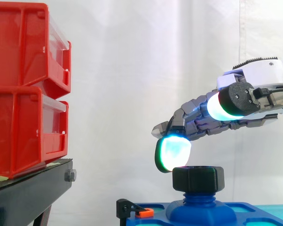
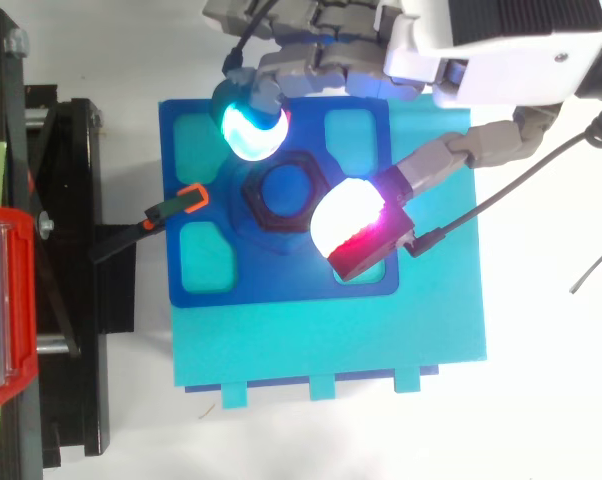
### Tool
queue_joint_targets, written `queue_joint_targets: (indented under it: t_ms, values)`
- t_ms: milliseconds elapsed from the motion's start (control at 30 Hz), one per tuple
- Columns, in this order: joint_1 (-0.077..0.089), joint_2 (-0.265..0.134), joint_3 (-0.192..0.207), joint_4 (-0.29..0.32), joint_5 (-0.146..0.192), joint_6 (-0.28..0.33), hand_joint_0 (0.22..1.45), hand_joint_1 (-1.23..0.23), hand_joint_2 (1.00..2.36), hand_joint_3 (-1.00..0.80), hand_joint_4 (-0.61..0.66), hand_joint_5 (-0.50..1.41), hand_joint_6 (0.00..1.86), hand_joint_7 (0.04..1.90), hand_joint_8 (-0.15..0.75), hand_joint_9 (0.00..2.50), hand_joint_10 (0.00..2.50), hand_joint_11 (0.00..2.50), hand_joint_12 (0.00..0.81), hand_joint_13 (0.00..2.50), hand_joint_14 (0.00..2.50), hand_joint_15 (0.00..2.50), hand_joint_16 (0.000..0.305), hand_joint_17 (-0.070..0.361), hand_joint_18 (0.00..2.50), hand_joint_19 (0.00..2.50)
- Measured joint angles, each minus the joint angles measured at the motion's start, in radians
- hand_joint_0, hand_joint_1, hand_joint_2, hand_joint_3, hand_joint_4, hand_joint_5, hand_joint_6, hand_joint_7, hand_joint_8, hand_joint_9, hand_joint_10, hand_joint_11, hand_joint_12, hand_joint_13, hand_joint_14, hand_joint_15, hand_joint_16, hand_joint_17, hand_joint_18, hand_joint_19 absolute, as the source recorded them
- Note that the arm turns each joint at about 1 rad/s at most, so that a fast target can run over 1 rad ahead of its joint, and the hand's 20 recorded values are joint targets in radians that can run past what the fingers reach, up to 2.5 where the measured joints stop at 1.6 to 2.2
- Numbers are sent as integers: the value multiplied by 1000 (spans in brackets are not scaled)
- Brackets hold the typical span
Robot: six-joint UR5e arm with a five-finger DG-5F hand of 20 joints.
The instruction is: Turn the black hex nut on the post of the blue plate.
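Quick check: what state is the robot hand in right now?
Robot hand: open, holding nothing; fingertips spread just above the black hex nut.

Covered rim, cropped edges
From above, a glowing white-red pad (image 2: 349, 220) of the grey fingered hand (image 2: 321, 50) hides the right rim of the black hex nut (image 2: 284, 190). In the side view the bottom edge cuts the blue plastic plate (image 1: 254, 210) and the left edge the stacked red plastic bins (image 1: 19, 84). Whether the cyan pad (image 1: 173, 151) touches the nut is unclear.
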Motion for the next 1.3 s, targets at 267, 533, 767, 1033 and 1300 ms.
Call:
queue_joint_targets:
  t_ms: [267, 533, 767, 1033, 1300]
  values:
    - [-5, 0, 0, 1, -3, 0, 474, -211, 1000, -500, 264, -200, 503, 919, 228, 0, 0, 0, 362, 0, 0, 0, 50, 113, 0, 108]
    - [-8, 0, 0, 1, -8, -2, 475, -212, 1000, -500, 261, -200, 504, 918, 228, 0, 0, 0, 360, 0, 0, 0, 50, 113, 0, 116]
    - [-9, 0, 0, 0, -10, -3, 475, -213, 1000, -500, 258, -200, 503, 918, 229, 0, 0, 0, 361, 0, 0, 0, 50, 112, 0, 120]
    - [-9, 0, 4, 5, -11, -2, 474, -210, 1000, -500, 250, -204, 503, 885, 229, 0, 0, 0, 363, 0, 0, 0, 50, 112, 0, 113]
    - [0, 0, 24, 45, 4, -2, 473, -210, 1000, -500, 247, -207, 503, 871, 228, 0, 0, 0, 362, 0, 0, 0, 50, 112, 0, 113]
